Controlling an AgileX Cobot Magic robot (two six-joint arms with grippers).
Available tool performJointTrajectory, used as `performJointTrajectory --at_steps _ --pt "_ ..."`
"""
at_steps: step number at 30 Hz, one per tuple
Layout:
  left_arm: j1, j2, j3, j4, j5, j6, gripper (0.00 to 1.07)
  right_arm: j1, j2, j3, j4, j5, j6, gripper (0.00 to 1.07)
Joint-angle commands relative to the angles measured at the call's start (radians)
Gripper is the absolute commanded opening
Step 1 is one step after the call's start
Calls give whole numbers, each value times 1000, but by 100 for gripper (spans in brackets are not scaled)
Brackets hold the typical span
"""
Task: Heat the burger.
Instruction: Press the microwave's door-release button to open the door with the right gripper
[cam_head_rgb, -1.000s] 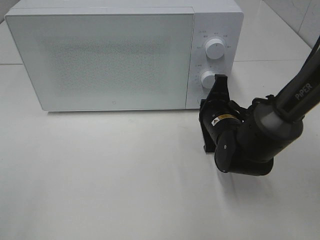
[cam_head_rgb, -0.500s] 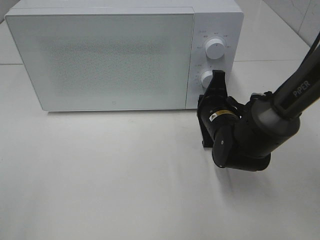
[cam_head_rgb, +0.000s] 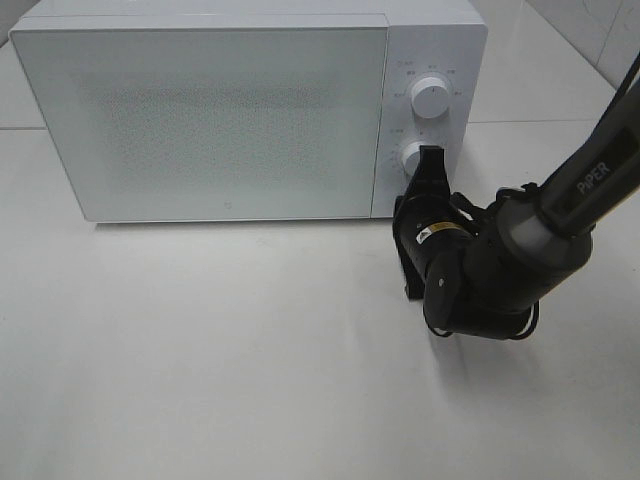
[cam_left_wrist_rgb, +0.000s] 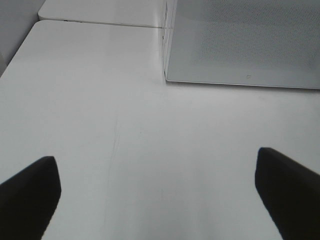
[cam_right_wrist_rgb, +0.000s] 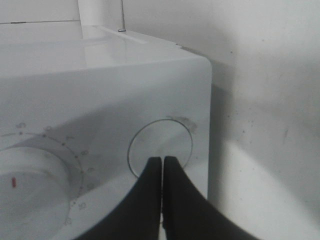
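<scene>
Pointing right gripper (cam_right_wrist_rgb: 162, 160): jaws closed at a round button (cam_right_wrist_rgb: 171, 136), shown by its wrist view and partly by the head view.
Left gripper (cam_left_wrist_rgb: 155, 157): jaws stood wide above the table (cam_left_wrist_rgb: 100, 75).
Burger: unseen; microwave (cam_head_rgb: 230, 110) door was shut.

- The worktop (cam_head_rgb: 200, 360) is a smooth, glossy white surface
- A white microwave (cam_head_rgb: 230, 110) stands directly on it at the far side, door shut and facing forward, its base flat on the surface
- A thin seam (cam_head_rgb: 540, 121) crosses the worktop, showing on both sides of the microwave
- The left wrist view shows a faint hairline scratch (cam_left_wrist_rgb: 114, 145) on the bare surface near the microwave's front corner
</scene>
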Motion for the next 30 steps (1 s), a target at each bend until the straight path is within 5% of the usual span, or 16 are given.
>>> performJointTrajectory --at_steps 1,30 --pt "3 -17 0 -4 -11 -3 100 -5 1 -13 -1 -5 -30 0" --pt "3 -17 0 -4 -11 -3 100 -28 36 -169 49 50 -129 0"
